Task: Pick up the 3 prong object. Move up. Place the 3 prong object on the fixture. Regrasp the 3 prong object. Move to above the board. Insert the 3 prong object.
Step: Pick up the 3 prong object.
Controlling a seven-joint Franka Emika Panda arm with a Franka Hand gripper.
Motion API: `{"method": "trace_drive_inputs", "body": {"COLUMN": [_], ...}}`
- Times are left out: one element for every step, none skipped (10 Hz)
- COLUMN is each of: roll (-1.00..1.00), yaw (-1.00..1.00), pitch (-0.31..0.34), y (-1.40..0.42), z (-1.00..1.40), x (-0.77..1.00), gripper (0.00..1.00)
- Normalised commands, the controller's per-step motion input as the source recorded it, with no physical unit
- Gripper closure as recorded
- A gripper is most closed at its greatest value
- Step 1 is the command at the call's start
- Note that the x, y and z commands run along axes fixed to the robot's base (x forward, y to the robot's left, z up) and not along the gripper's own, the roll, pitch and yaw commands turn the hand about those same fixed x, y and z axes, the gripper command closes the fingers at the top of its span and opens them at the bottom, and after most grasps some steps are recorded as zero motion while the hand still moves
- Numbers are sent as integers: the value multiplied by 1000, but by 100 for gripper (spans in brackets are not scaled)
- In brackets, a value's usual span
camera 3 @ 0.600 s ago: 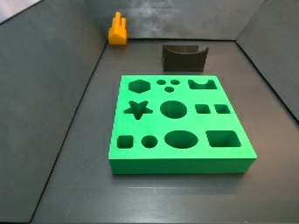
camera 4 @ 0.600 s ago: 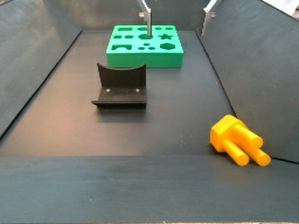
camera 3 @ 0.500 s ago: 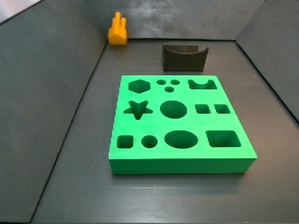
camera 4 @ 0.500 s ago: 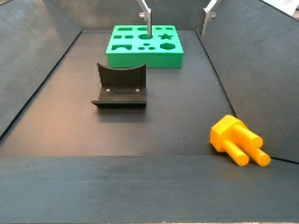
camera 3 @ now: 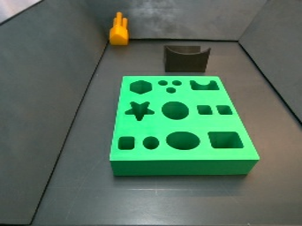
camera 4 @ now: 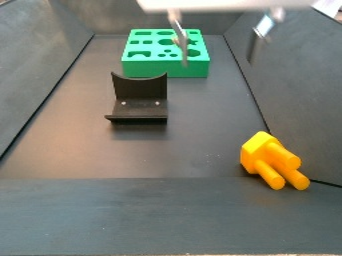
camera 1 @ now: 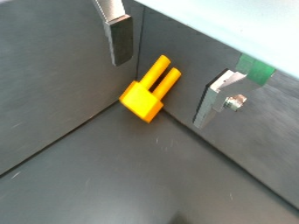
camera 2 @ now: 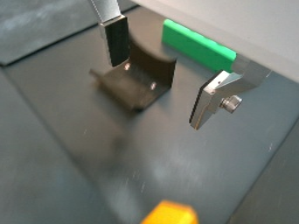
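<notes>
The gripper (camera 1: 163,74) was recorded high above the floor with its 2 fingers spread wide apart and nothing held between them. In a side view it was blurred and cut off by the frame edge (camera 4: 221,25), only the 2 fingers and the underside of the hand being made out; in the remaining side view it was not seen at all.

1 3 prong object (camera 1: 149,89) was noted lying on its side on the dark floor, close to the foot of a wall, below the gap between the fingers and touched by neither. Only 2 of its prongs could be made out in a wrist view. In a wrist view (camera 2: 172,213) it was cut off at the frame edge and blurred. In both side views it was seen whole (camera 4: 271,160) (camera 3: 118,30), well apart from the other pieces.

1 fixture (camera 4: 136,97) was observed standing on the floor between the 3 prong object and the board (camera 3: 179,123). Of the 1 board, only a narrow green strip was visible in one wrist view (camera 2: 197,44) (camera 1: 257,69). All cutouts of the board were seen unoccupied.
</notes>
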Motion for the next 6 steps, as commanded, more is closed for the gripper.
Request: {"method": "trace_drive_inputs", "body": {"roll": [53,61,36,14,0,-4], "yaw": [3,37,63,86,137,126], "pitch": [-163,-184,-161,-180,-116,-91], "y": [857,811,763,371,120,137], "z": [-931,-911,-954,-937,-886,-803], "x": [-706,-777,-763,-523,-277,-251], "gripper": [0,0,0,0,0,0]}}
